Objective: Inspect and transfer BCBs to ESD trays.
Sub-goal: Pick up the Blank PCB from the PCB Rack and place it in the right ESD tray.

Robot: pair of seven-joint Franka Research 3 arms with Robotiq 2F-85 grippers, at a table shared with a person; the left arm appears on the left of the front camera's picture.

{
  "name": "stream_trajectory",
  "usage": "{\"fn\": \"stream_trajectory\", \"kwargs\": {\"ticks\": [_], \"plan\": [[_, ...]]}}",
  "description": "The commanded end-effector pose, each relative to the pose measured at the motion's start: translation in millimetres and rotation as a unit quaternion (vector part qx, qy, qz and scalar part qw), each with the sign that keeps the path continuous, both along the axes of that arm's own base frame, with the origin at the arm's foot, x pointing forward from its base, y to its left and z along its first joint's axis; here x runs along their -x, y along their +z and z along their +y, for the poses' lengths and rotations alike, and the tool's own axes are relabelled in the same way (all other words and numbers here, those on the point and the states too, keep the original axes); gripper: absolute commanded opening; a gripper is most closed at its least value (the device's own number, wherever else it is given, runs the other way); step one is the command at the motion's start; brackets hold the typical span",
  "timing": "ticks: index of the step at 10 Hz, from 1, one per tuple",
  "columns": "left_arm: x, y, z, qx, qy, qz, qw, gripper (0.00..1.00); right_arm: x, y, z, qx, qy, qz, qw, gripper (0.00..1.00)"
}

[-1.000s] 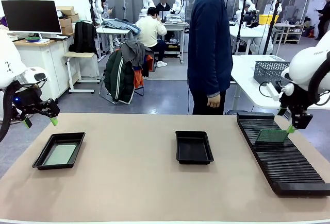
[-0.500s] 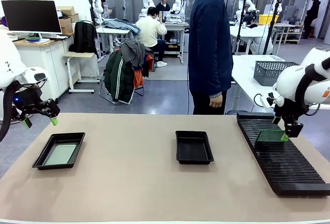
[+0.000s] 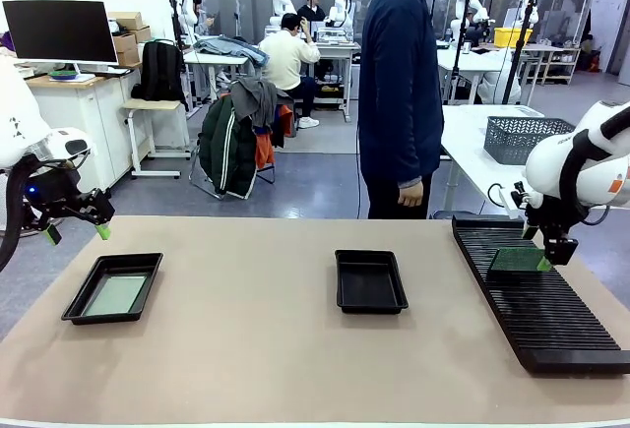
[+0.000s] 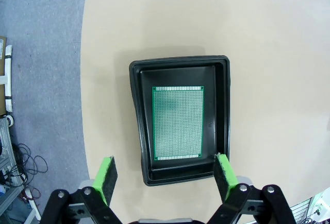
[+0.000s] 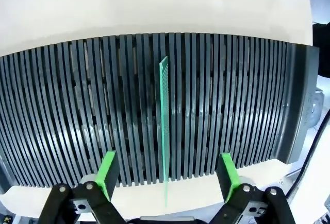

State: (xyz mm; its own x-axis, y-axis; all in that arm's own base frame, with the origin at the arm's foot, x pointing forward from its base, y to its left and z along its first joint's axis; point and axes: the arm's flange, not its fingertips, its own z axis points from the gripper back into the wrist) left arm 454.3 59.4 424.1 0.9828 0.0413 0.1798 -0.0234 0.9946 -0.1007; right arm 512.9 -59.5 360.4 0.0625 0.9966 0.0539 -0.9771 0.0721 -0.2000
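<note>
A plain tan table (image 3: 246,349) fills the foreground, with a busy workshop behind it and a person (image 3: 399,84) in dark blue standing at the far edge. The long black ribbed rack (image 3: 541,320) lies along its right end.

My right gripper (image 5: 166,175) hangs over the rack's far half with its jaws spread wide, holding nothing. One green BCB (image 5: 164,116) stands on edge in a slot, midway between my green pads (image 5: 108,172) and touching neither.

I judge the step to be lifting this board out. I should keep it centred, come down until the pads face its flat sides, close gently, then pull straight up along the slot. A tilt could jam the thin sheet against the ribs or bend it.

Left of the rack and near it sits an empty ESD tray (image 3: 341,280), shallow, glossy black plastic with rounded corners. Much farther left of the rack is its twin (image 4: 135,110), with a second BCB (image 4: 178,123) lying flat inside, a grid of fine holes across its face. My left gripper (image 4: 166,175) hovers above that twin, jaws wide apart and empty.
</note>
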Motion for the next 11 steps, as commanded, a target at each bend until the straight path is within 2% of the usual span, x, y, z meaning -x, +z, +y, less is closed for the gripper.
{"fn": "stream_trajectory", "kwargs": {"ticks": [1,9,10,11], "plan": [[1.5,-2.8,0.1,-0.002,0.002,-0.007,1.0,1.0,1.4,2.3,0.8,0.004,0.0,-0.001,1.0,1.0],[1.5,-2.8,0.1,-0.002,0.002,-0.007,1.0,1.0,0.7,0.4,1.2,-0.001,-0.006,-0.008,1.0,1.0],[1.5,-2.8,0.1,-0.002,0.002,-0.007,1.0,1.0,1.5,0.1,1.0,-0.003,-0.001,-0.014,1.0,0.92],[1.5,-2.8,0.1,-0.002,0.002,-0.007,1.0,1.0,2.1,-1.3,2.9,-0.004,0.005,-0.019,1.0,0.91]]}}
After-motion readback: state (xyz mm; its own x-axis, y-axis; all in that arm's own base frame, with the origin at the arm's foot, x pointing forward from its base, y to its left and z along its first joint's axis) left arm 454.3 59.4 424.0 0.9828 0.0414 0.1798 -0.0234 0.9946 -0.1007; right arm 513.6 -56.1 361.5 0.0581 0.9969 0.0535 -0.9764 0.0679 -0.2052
